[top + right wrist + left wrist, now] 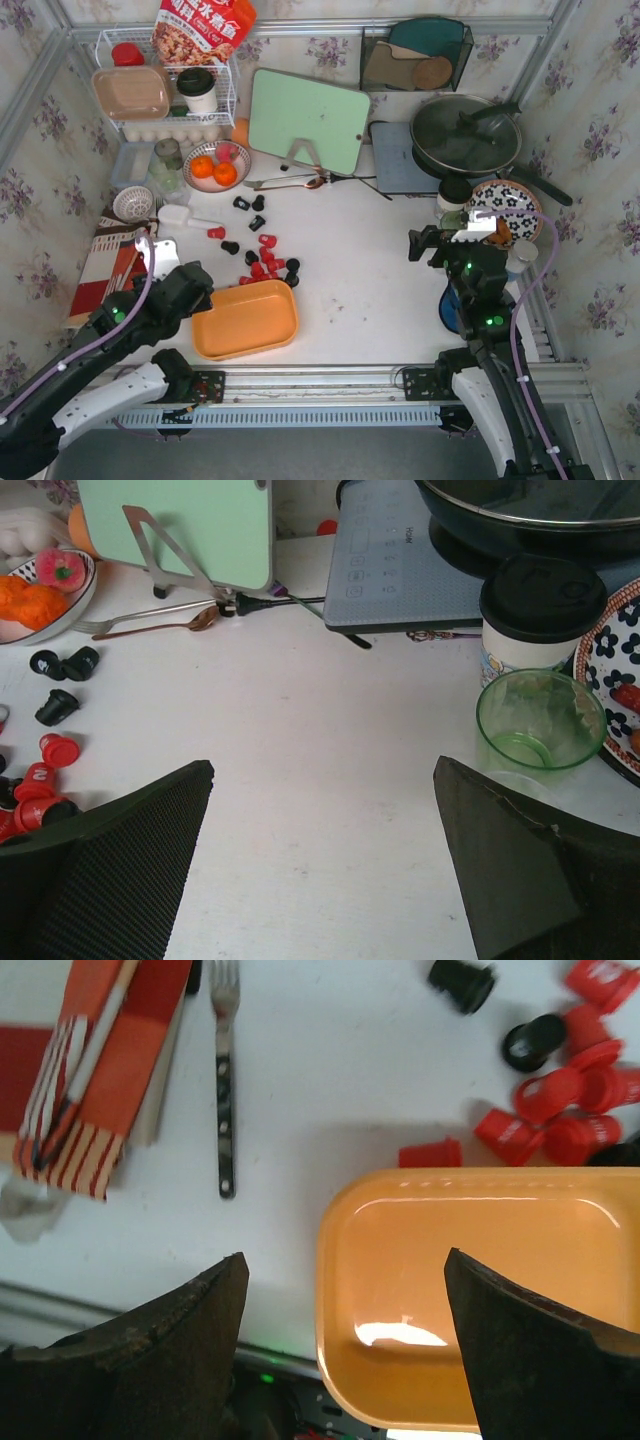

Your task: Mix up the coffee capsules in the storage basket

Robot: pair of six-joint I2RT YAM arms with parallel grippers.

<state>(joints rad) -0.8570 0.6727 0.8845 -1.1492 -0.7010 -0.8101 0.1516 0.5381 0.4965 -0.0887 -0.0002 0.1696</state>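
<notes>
Gathering looks like the step in hand: the storage basket (245,320) lies empty, while the coffee capsules (268,265), red and black, sit scattered on the tabletop (370,290) just beyond its far rim. The left end effector (345,1260) hovers over the basket's left rim, jaws wide, holding nothing. The right end effector (322,770) stands wide and empty, well to the basket's right. The next move probably calls for reaching down to grip the basket's left rim. Bare tabletop lies to the basket's right; a fork (225,1080) lies to its left.
</notes>
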